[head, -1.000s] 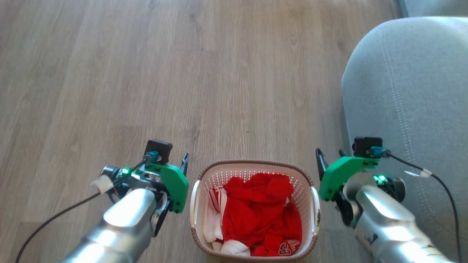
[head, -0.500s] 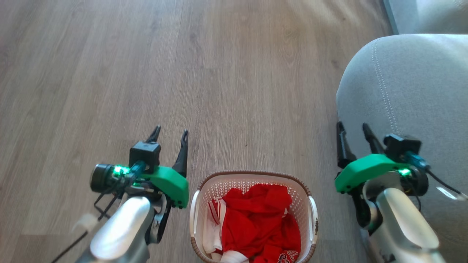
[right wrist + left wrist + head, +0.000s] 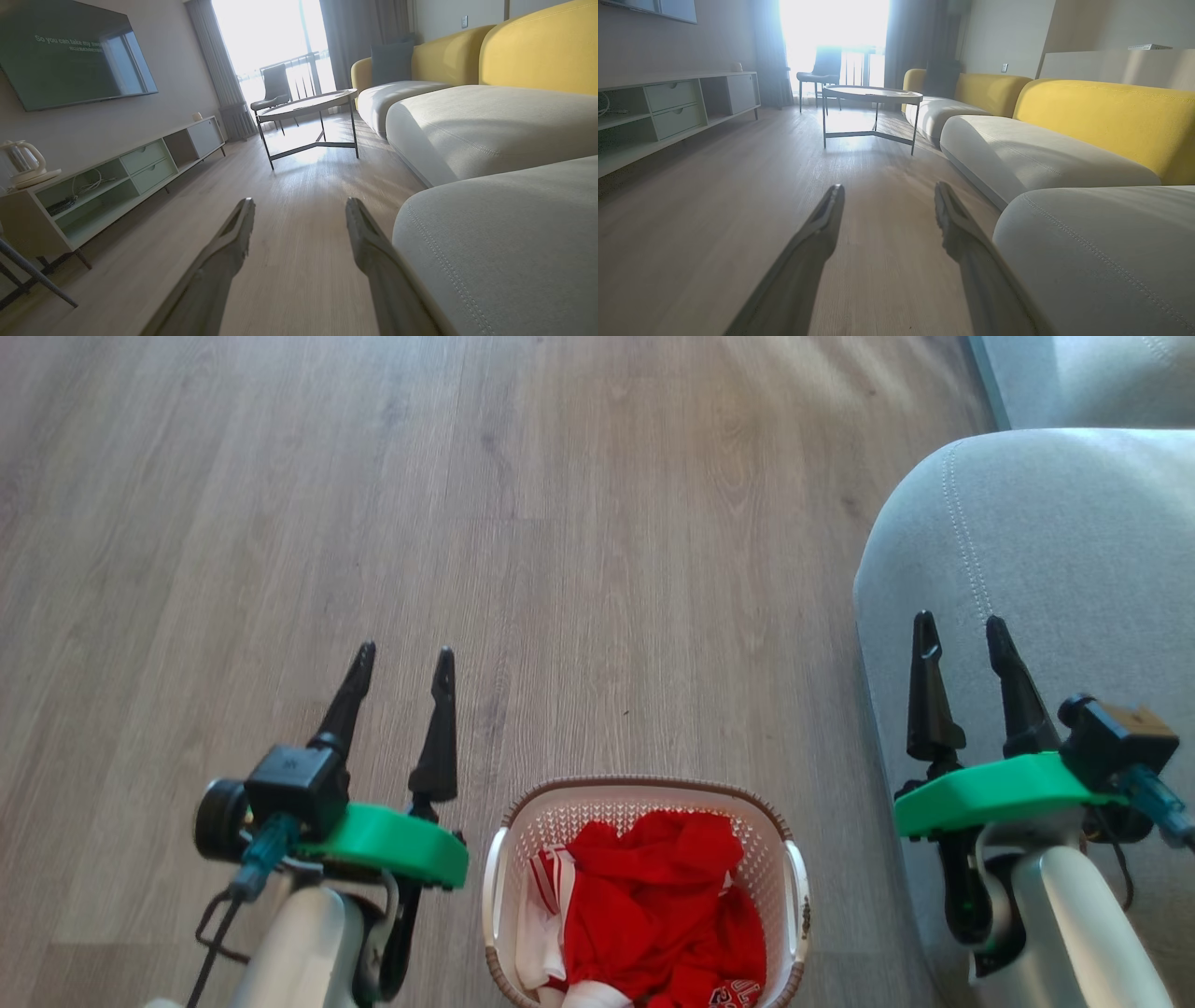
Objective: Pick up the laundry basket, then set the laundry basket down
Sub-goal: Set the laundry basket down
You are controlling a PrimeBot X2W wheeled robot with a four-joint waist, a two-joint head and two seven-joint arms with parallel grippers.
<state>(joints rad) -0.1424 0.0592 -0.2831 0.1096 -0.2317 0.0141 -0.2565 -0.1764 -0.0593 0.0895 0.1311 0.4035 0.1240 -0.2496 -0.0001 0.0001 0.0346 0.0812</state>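
Resting on wood flooring (image 3: pixel 597 523), the laundry basket (image 3: pixel 583 814) stands near a sofa (image 3: pixel 1055 541).

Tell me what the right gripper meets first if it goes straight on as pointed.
Probably nothing near: the right gripper points along wood floor toward the distant coffee table. The grey sofa cushion runs close beside one finger; the gap is unclear.

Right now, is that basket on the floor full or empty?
Not empty: the laundry basket holds crumpled red and white clothes, heaped inside its walls.
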